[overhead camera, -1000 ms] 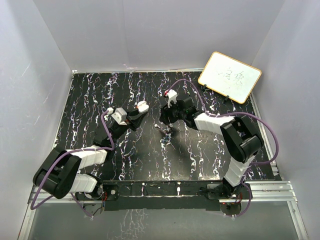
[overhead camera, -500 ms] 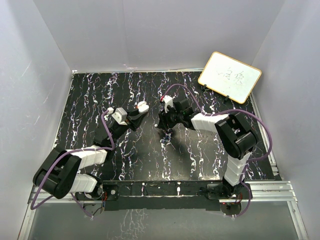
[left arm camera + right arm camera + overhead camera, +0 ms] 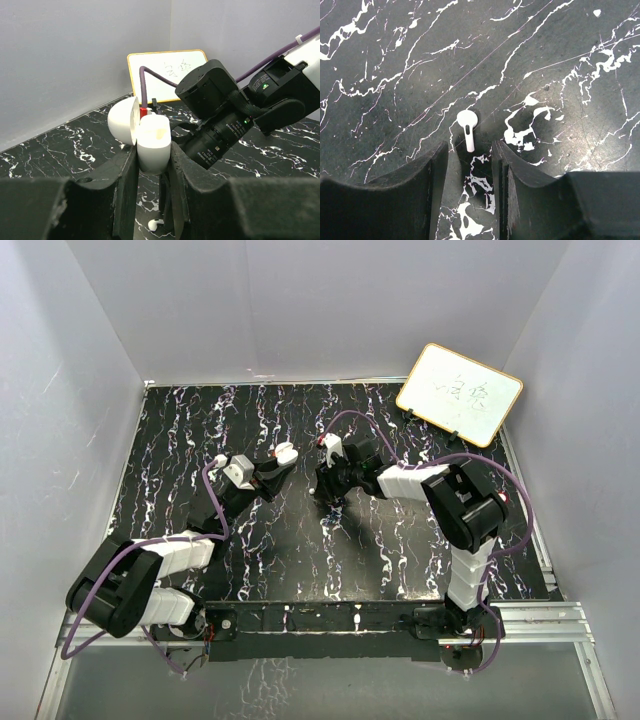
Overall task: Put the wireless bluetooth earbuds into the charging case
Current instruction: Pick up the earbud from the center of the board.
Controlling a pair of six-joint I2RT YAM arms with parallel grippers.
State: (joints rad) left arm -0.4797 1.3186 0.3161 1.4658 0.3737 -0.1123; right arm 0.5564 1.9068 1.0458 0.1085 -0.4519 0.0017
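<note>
My L tool (image 3: 151, 156) is clamped on the case (image 3: 152, 142), one finger on each side of its white body. The case stands upright in the grip, up off the worktop (image 3: 200, 440). Its lid (image 3: 122, 120) is flipped open and hangs off the case's left side in the L wrist view. The case's open top faces up. Whether anything sits inside, I can't tell from here.

One bud (image 3: 467, 122) is in view: small, white, w/ a dark slot on the stem. It lies flat on the worktop, below the case and a bit to its right. In the L wrist view it shows low down in the gap between my L fingers, under the case.

My R tool (image 3: 469, 147) is just right of the case and lower, down close to the worktop. Its fingers stand apart and grip nothing. The bud lies just ahead of the gap between them, round head away from the tool. The stem points back at the mouth of the gap. It touches neither finger, as far as I can tell.

My R arm (image 3: 240, 115) fills the space right beside the case in the L wrist view, lens barrel angled down. The whiteboard (image 3: 459, 393) leans well beyond the case, far right, w/ handwriting too small to read.
</note>
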